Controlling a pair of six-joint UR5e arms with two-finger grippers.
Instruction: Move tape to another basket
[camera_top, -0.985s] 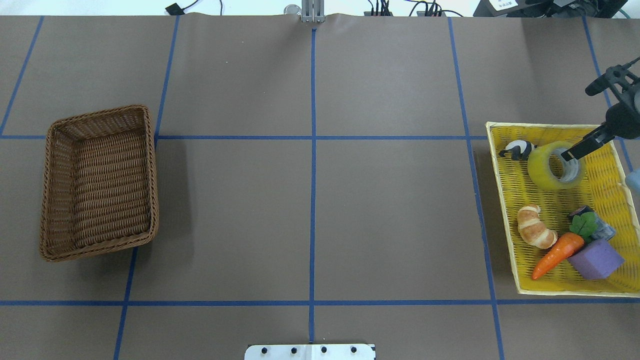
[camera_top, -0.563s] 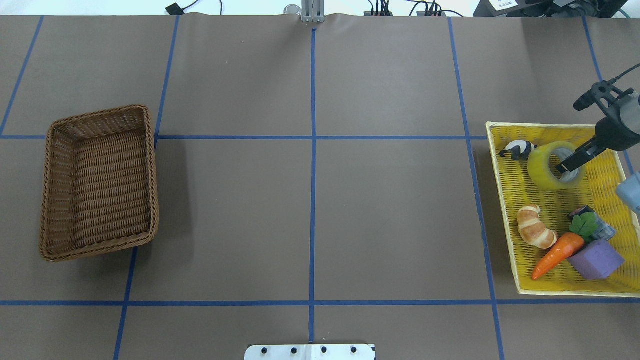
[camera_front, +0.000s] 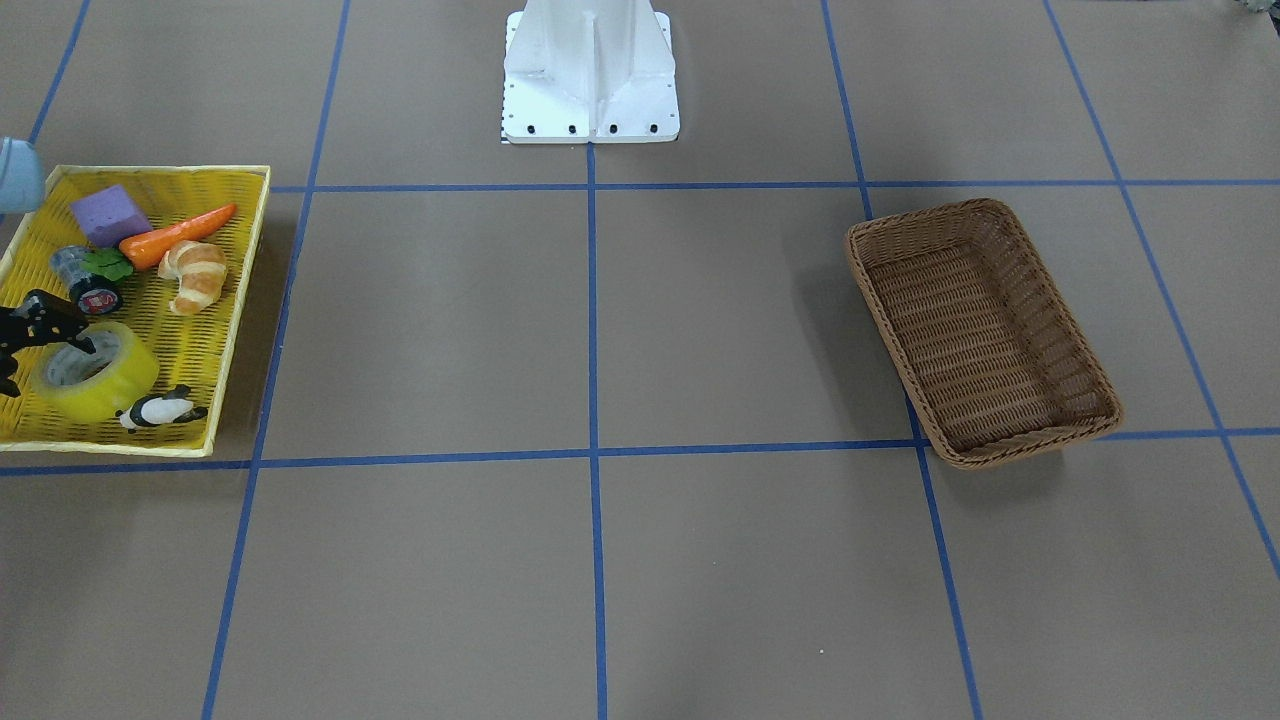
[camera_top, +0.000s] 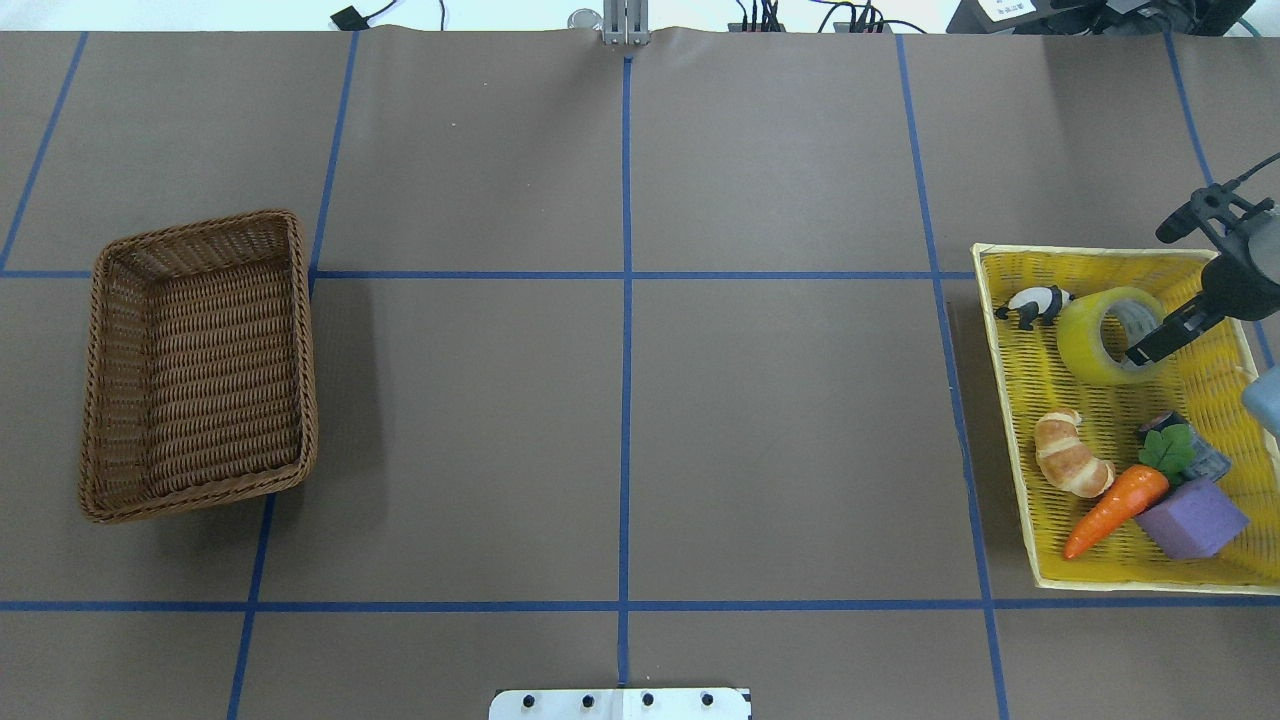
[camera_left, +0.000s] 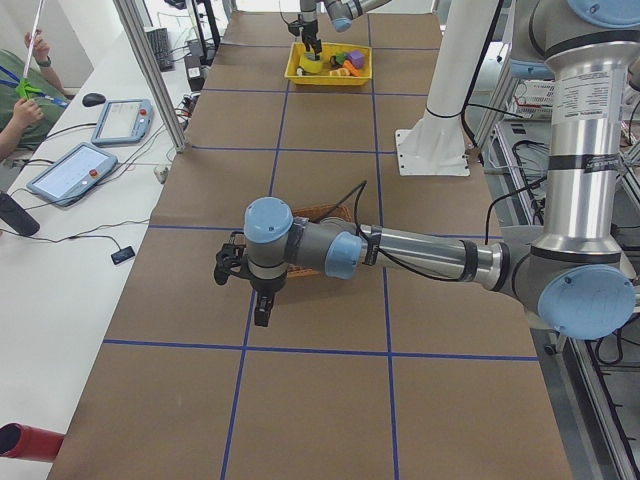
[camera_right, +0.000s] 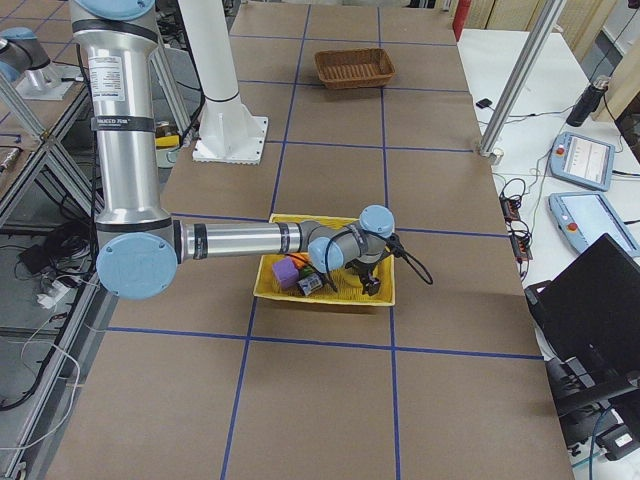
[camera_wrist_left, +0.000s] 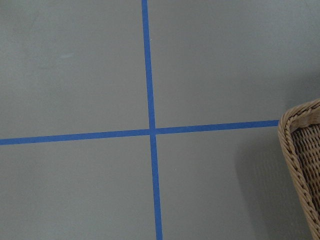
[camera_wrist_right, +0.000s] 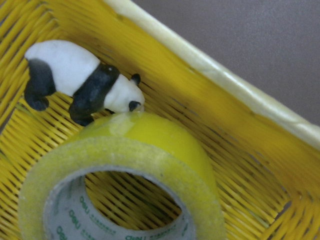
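Observation:
The yellow-green tape lies in the yellow tray, next to a panda figure. It also shows in the front view and fills the bottom of the right wrist view. My right gripper is open at the tape's right side. One finger reaches into the core and the other stands outside the wall. The brown wicker basket stands empty at the far left. My left gripper hangs beside the basket; I cannot tell whether it is open or shut.
The tray also holds a croissant, a carrot, a purple block and a small dark roll. The robot's white base stands at the table's middle edge. Brown table with blue grid lines lies between the tray and the basket.
My right gripper has moved from the tape's far rim toward the near side, its finger now deeper in the core. The tape shifted slightly. The basket has not moved.

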